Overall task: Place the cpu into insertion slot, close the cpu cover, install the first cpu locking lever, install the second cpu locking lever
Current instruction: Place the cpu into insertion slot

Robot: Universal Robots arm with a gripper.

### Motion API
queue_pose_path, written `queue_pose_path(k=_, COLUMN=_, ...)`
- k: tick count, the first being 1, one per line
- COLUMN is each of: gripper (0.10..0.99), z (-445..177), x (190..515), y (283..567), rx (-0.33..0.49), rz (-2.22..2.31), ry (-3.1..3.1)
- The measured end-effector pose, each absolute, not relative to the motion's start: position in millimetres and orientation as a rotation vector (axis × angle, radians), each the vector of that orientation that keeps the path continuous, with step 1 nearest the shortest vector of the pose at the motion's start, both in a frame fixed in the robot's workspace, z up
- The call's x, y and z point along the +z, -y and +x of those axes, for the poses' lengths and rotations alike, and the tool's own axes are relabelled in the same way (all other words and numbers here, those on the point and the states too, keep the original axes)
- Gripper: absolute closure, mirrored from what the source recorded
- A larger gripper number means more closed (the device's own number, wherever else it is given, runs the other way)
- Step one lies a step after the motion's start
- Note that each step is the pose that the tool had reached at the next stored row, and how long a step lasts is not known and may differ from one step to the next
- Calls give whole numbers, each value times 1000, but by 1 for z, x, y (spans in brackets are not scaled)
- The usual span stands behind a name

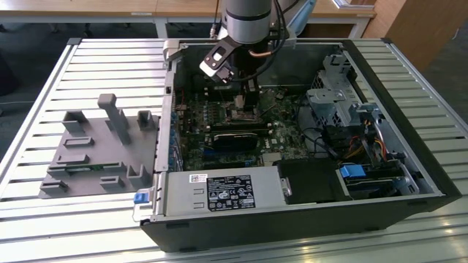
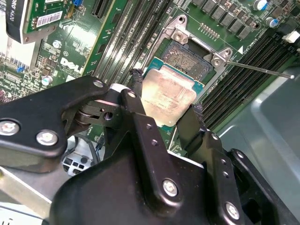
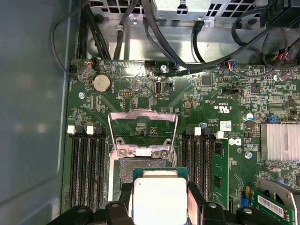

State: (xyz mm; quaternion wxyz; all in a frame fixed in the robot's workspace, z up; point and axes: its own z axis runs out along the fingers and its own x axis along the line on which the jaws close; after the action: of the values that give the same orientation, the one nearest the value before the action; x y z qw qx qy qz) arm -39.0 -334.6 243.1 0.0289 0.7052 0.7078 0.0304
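Note:
My gripper (image 2: 166, 91) is shut on the cpu (image 2: 174, 96), a silver-topped square chip with a green edge, with one black finger on each of two opposite sides. The chip hangs tilted just above the insertion slot (image 2: 188, 57), and part of the dark recess shows beyond it. In the first wrist view the cpu (image 3: 159, 201) sits between the fingers (image 3: 194, 194), next to the slot (image 3: 136, 168). The cpu cover (image 3: 140, 151) stands swung open. A thin locking lever (image 2: 262, 69) sticks out to one side. In the exterior view the gripper (image 1: 239, 97) reaches down into the open case.
The open computer case (image 1: 409, 164) lies on a slatted metal table (image 1: 44, 71). Long black memory slots (image 3: 86, 168) flank the socket. Cables (image 3: 187, 51), a drive cage (image 1: 336, 98) and a power supply (image 1: 223, 192) crowd the case. A grey fixture block (image 1: 95, 153) sits at the exterior view's left.

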Motion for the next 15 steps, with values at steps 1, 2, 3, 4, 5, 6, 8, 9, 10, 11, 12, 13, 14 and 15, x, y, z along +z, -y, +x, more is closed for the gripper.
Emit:
queue_pose_path(k=1, gripper=545, z=-39, x=243, y=335, rx=94, rz=2176, ry=-2183)
queue_pose_path(k=2, gripper=545, z=-39, x=243, y=335, rx=94, rz=2176, ry=-2183)
queue_pose_path(k=3, gripper=545, z=-39, x=243, y=335, rx=94, rz=2176, ry=-2183)
queue_pose_path(k=4, gripper=545, z=-39, x=243, y=335, rx=94, rz=2176, ry=-2183)
queue_pose_path(k=5, gripper=545, z=-39, x=242, y=335, rx=94, rz=2176, ry=-2183)
queue_pose_path(k=6, gripper=545, z=-39, x=242, y=335, rx=94, rz=2176, ry=-2183)
queue_pose_path(k=8, gripper=545, z=-39, x=242, y=335, rx=94, rz=2176, ry=-2183)
queue_pose_path(k=9, gripper=545, z=-39, x=242, y=335, rx=94, rz=2176, ry=-2183)
queue_pose_path(k=10, gripper=545, z=-39, x=242, y=335, rx=94, rz=2176, ry=-2183)
queue_pose_path(k=11, gripper=545, z=-39, x=241, y=335, rx=94, rz=2176, ry=-2183)
queue_pose_path(k=12, gripper=545, z=-39, x=241, y=335, rx=94, rz=2176, ry=-2183)
queue_pose_path(k=13, gripper=545, z=-39, x=240, y=335, rx=94, rz=2176, ry=-2183)
queue_pose_path(k=14, gripper=545, z=-39, x=240, y=335, rx=94, rz=2176, ry=-2183)
queue_pose_path(k=15, gripper=545, z=-39, x=238, y=334, rx=93, rz=2176, ry=-2183)
